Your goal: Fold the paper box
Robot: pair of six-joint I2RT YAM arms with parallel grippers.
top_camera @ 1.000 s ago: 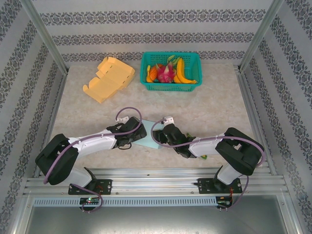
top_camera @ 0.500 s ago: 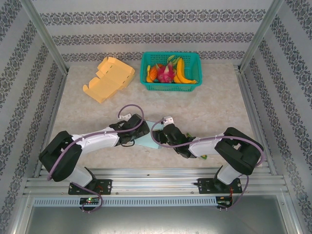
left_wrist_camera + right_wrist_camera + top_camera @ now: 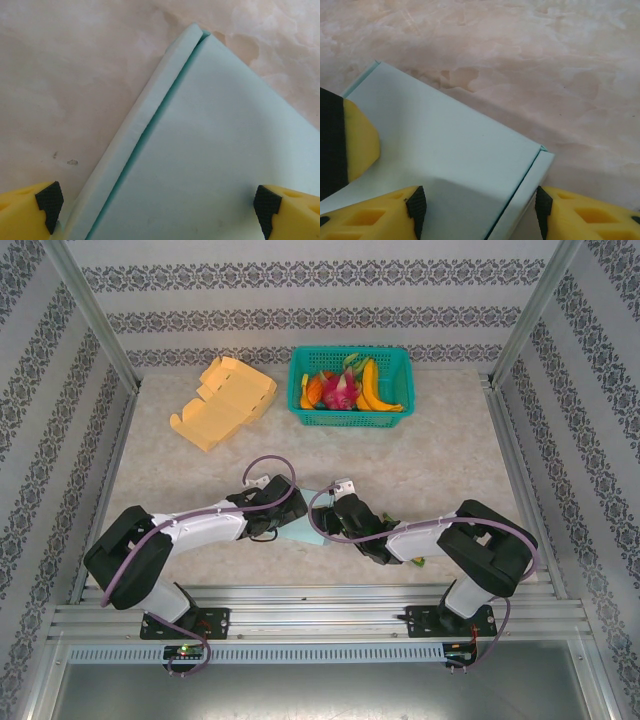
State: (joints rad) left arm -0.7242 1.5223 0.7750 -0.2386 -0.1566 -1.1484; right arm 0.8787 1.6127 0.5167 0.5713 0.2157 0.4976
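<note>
Since a second ago, the left arm is swung a little further in toward the middle, so that its claw [image 3: 272, 508] is carried more fully over the box; the right arm is hardly shifted.

The workspace is closed in by patterned paper walls [image 3: 300, 300] and metal posts [image 3: 90, 315]. A pale, marbled counter [image 3: 450, 470] is seen, smooth and bare over most of its width, on which thin card is likely to slide when pushed. At the back, a teal basket [image 3: 345, 419] of fruit is set, and just left of it a yellow, partly flattened carton [image 3: 225, 400] is laid.

The pale teal paper box [image 3: 303, 528] is found near the front edge, between the two claws, lying flat with a narrow side flap [image 3: 145, 125] turned up along one edge. It is judged light, thin and easily creased, with a slick face; it is best taken at a flap or a scored edge, while the main panel is pressed down against sliding.

The left claw [image 3: 157, 205] is held wide open above the panel, nothing being grasped. The right claw [image 3: 479, 207] is set partly apart astride the box's other flapped edge [image 3: 522, 195]; whether that edge is pinched cannot be told.
</note>
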